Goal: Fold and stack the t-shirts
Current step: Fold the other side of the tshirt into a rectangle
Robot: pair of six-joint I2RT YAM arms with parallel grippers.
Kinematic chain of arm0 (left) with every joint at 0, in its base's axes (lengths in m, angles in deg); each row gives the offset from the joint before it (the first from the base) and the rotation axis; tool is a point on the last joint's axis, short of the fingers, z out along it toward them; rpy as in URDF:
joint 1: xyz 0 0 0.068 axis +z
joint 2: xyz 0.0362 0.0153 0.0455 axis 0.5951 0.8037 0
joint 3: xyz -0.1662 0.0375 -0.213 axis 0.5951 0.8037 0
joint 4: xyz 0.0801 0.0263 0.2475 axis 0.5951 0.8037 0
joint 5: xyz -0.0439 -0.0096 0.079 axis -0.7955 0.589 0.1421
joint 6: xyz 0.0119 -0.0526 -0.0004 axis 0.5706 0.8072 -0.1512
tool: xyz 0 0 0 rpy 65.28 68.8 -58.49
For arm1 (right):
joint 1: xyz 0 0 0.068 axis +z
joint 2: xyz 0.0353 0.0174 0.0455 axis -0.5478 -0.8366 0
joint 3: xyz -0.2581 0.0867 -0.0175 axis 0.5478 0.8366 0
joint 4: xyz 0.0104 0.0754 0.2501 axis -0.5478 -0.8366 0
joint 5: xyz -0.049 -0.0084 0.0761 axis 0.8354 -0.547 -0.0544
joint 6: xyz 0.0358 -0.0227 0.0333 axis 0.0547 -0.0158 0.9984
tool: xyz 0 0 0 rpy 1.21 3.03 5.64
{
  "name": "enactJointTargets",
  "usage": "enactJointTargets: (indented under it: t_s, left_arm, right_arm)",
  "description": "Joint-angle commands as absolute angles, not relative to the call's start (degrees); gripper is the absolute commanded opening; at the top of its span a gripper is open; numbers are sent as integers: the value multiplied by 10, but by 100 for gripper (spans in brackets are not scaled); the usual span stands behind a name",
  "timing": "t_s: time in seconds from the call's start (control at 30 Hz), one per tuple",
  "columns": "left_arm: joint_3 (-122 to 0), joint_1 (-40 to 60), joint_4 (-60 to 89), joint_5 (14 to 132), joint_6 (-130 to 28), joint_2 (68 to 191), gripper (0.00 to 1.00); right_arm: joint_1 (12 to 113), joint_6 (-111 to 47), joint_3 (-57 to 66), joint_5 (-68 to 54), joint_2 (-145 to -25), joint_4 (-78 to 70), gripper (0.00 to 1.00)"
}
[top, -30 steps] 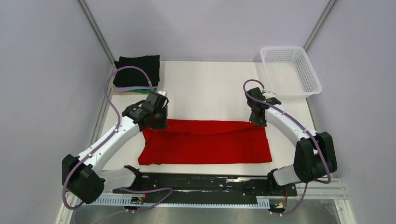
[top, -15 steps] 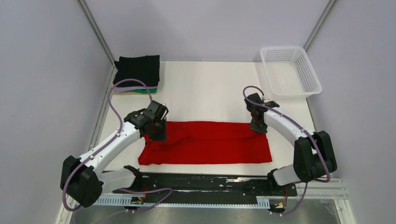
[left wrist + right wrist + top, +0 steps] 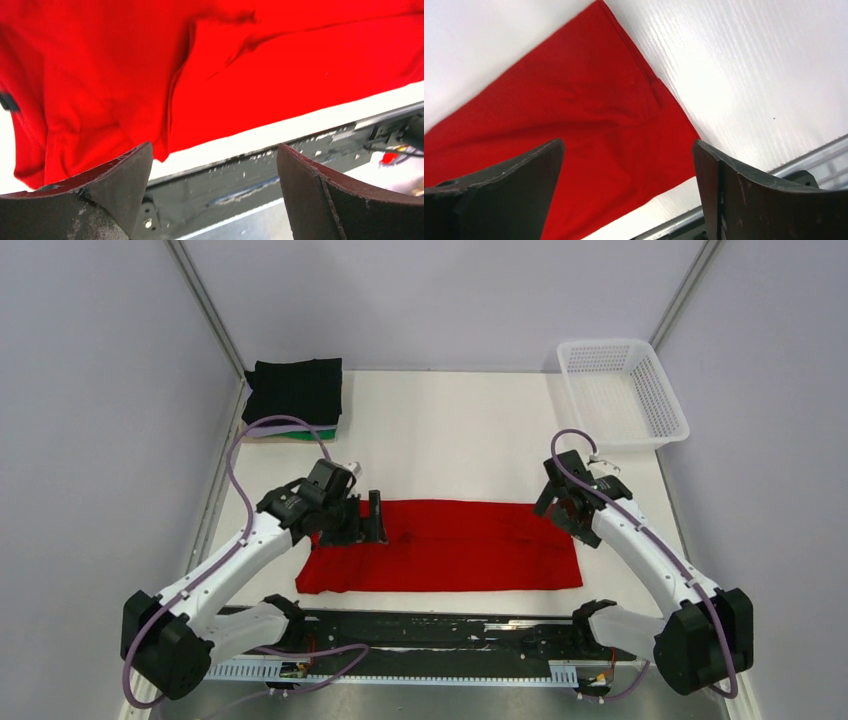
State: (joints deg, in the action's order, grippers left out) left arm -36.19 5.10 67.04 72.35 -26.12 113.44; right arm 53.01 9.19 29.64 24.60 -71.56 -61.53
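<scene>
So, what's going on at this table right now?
T-shirts are being folded and stacked. The red t-shirt lies as a long folded band on the table. The left end effector and right end effector hang open near its far corners, holding nothing. A stack of folded shirts sits at the far-left corner.

The red t-shirt (image 3: 440, 545) lay flat, folded into a long band with light creases. Its far corners sat under the left gripper (image 3: 360, 522) and the right gripper (image 3: 562, 505). Well beyond the left gripper stood a folded stack: black t-shirt (image 3: 296, 388) on top, with lilac t-shirt (image 3: 262, 430) and green t-shirt (image 3: 310, 434) edges beneath.
</scene>
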Motion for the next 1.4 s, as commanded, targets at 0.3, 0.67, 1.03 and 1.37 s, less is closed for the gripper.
enactJointTargets:
  t_s: [0.3,0.67,1.03,1.37]
  left_arm:
    - [-416,55,459,715,-289,1404,100]
    - [-353,18,442,676,-287,1351,100]
    - [-397,-69,508,744,-280,1342,100]
    - [-436,-175,519,768,-293,1393,100]
  right_arm:
    - [527,60,320,229,-657,-514,100]
    - [525,60,333,237,-646,-512,100]
    - [524,47,346,231,-655,-507,100]
    - [524,37,350,214,-657,-492,100]
